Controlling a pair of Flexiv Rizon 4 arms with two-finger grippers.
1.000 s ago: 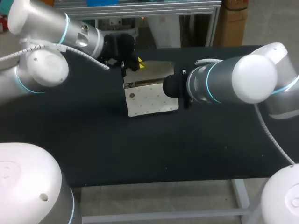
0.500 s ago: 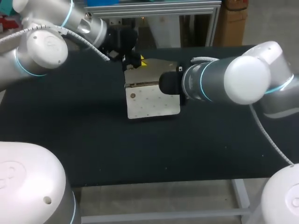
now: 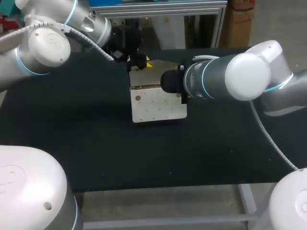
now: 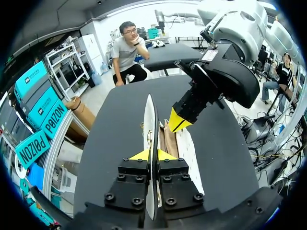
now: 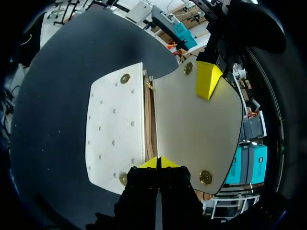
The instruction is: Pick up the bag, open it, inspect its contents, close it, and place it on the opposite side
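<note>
The white studded bag [image 3: 158, 106] stands at the middle of the table with its flap [image 3: 162, 74] lifted back. My left gripper [image 3: 144, 62] is shut on the flap's left edge; in the left wrist view the thin white flap [image 4: 150, 120] runs between its yellow tips [image 4: 152, 155]. My right gripper [image 5: 159, 163] is shut on the rim of the bag at the side of its mouth, between the studded front panel [image 5: 115, 129] and the flap [image 5: 196, 129]. The brown inside [image 5: 150, 122] shows only as a narrow slit. In the head view the right gripper's fingers are hidden behind its wrist.
The black table [image 3: 96, 153] spreads wide in front of the bag and to both sides. My right arm [image 3: 240, 79] crosses the table's right half at bag height. A metal frame [image 3: 158, 12] stands behind the far edge.
The bag has shifted slightly to the right with both grippers on it. My left arm has risen a little and my right arm has drawn further in over the bag.
</note>
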